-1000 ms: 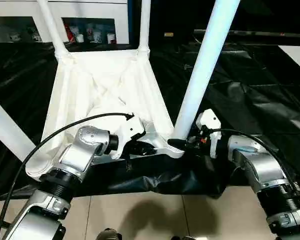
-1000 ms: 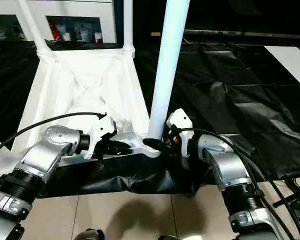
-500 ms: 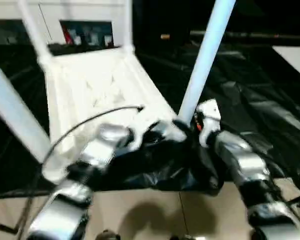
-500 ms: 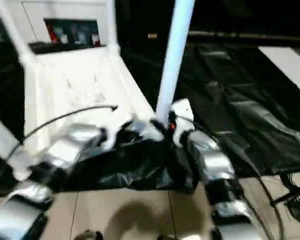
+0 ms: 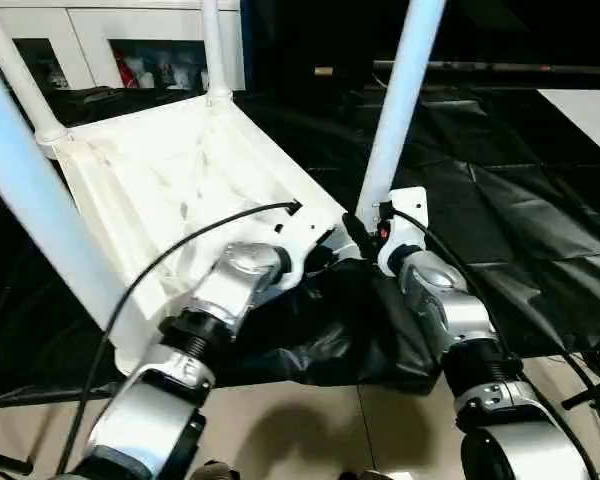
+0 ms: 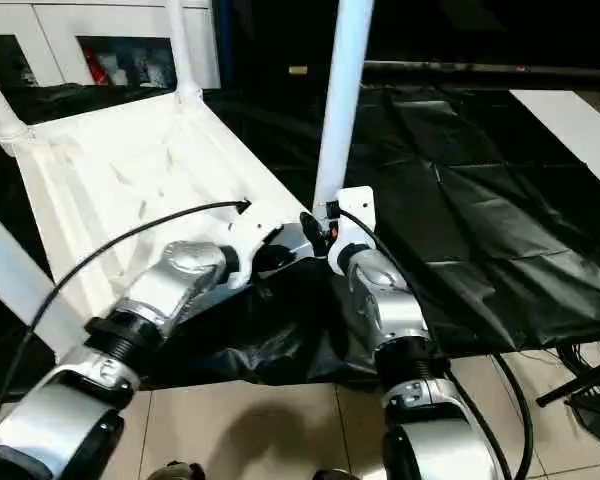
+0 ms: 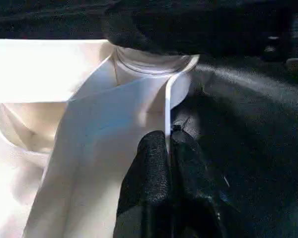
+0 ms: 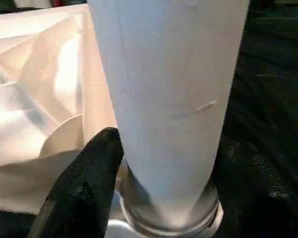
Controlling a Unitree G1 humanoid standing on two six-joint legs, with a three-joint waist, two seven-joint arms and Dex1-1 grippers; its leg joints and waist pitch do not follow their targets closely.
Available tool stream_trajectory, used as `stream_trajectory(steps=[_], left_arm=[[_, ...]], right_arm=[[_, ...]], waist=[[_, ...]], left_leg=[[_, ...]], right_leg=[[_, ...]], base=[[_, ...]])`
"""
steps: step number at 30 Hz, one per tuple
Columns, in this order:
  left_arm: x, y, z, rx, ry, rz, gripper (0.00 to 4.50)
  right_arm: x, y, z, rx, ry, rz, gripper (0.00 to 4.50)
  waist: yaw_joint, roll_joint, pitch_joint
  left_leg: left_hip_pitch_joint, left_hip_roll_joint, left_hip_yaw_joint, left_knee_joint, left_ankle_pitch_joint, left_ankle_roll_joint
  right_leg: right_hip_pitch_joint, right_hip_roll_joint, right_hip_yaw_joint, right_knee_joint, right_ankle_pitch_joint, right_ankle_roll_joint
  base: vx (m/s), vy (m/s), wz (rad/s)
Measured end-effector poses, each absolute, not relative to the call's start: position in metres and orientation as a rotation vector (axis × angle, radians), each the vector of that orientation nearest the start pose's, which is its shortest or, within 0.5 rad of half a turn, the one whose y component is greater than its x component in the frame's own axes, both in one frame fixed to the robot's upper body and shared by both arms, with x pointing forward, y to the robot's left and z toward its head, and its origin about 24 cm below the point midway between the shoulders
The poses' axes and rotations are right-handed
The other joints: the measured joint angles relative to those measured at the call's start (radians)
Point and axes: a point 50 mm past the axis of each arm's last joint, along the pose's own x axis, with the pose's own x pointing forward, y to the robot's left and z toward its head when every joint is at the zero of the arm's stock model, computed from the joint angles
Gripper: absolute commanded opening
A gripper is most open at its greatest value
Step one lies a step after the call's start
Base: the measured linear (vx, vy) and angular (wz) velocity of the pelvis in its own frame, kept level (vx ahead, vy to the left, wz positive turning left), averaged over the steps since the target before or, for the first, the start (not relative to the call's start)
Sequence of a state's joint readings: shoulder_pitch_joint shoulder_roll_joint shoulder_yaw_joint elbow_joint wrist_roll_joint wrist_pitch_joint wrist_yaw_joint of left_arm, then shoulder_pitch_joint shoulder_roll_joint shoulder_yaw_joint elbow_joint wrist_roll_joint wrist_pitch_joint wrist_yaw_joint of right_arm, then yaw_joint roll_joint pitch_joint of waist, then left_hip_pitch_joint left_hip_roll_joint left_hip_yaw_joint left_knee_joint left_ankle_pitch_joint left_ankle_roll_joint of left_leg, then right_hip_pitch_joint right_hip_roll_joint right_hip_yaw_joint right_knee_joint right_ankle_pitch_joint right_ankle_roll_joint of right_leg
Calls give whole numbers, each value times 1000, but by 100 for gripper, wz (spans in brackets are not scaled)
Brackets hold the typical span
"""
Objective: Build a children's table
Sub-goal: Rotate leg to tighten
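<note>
Left pincer [image 7: 168, 163] pinches tabletop [image 5: 170, 190] rim; right pincer [image 8: 154, 178] straddles leg [image 5: 395, 110].

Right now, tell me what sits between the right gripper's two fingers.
The near-right table leg, just above its socket, stands between the right gripper's fingers in the right wrist view.

Tabletop [image 5: 170, 190] lay upside down on sheet [image 5: 500, 200], underside up, ahead of robot and left of centre. Four legs stood in corner sockets: far-left leg [image 5: 20, 75], far-right leg [image 5: 212, 50], near-left leg [image 5: 40, 210], near-right leg [image 5: 400, 100]. Cabinet [image 5: 110, 40] stood behind tabletop. Left gripper [image 7: 169, 158] sat at tabletop's near edge, left of near-right leg, pinching thin rim. Right gripper [image 8: 159, 183] sat at base of near-right leg, fingers [image 8: 84, 183] either side of it. Floor [image 5: 310, 430] lay before sheet.
</note>
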State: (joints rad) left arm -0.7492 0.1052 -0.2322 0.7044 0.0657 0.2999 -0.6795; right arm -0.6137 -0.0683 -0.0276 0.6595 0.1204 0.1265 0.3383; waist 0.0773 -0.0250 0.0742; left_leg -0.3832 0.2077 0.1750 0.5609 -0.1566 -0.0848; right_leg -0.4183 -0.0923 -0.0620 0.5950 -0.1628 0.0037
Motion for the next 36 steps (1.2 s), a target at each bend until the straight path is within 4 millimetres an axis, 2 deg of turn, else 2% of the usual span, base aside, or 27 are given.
stream_trajectory(steps=[2, 8, 14, 17, 19, 21, 22, 25, 32, 36], left_arm=[[352, 75, 65, 308, 393, -939, 0], [338, 104, 66, 296, 399, -1104, 0], [326, 122, 66, 297, 421, -1209, 0], [322, 127, 66, 308, 423, -1239, 0], [320, 129, 66, 313, 424, -1255, 0], [319, 130, 66, 314, 424, -1261, 0], [318, 130, 66, 315, 425, -1264, 0], [317, 130, 66, 310, 429, -1273, 0], [317, 130, 66, 307, 431, -1275, 0], [317, 129, 66, 306, 431, -1275, 0]], right_arm=[[351, -118, 59, 21, 185, 504, 339], [329, -139, 61, -83, 219, 802, 339], [318, -154, 70, -123, 225, 962, 339], [315, -152, 74, -108, 229, 1019, 339], [313, -152, 76, -96, 228, 1045, 313], [313, -151, 76, -88, 237, 1058, 313], [312, -150, 75, -87, 245, 1072, 293], [311, -147, 73, -87, 253, 1090, 282], [311, -145, 72, -85, 259, 1098, 219], [311, -146, 72, -85, 260, 1098, 203]], waist=[[0, 1, 1], [8, 4, 1], [12, 5, 2], [13, 5, 2], [14, 5, 2], [13, 5, 2], [13, 4, 2], [14, 4, 2], [15, 3, 2], [16, 4, 2]], left_leg=[[0, 0, 0, -2, 0, 0], [0, 0, 1, -5, 0, 0], [0, 0, 1, -3, 0, 0], [-1, 0, 2, -2, 0, 0], [-1, 0, 3, -1, 0, 0], [-1, 0, 3, 1, 0, 0], [-1, 0, 3, 2, 0, 0], [-2, 0, 3, 3, 0, 0], [-2, 0, 4, 4, 0, 0], [-2, 0, 4, 5, 0, 1]], right_leg=[[0, 0, -1, 0, 0, 0], [-1, 0, -1, 0, -1, 1], [-1, 0, 0, -1, -1, 1], [-1, -1, 0, -1, -1, 0], [0, -1, 0, -1, -1, 0], [0, -1, 0, -1, -1, 0], [0, -1, 1, -1, -1, 0], [0, -1, 1, -1, -1, 0], [0, -1, 1, 0, -1, 0], [0, -1, 1, 1, -1, 0]], base=[[0, 0, 0], [0, 0, 0], [0, 0, 0], [0, 0, 0], [0, 0, 0], [0, 0, 0], [0, 0, 0], [0, 0, 0], [0, 0, 0], [0, 0, 0]])
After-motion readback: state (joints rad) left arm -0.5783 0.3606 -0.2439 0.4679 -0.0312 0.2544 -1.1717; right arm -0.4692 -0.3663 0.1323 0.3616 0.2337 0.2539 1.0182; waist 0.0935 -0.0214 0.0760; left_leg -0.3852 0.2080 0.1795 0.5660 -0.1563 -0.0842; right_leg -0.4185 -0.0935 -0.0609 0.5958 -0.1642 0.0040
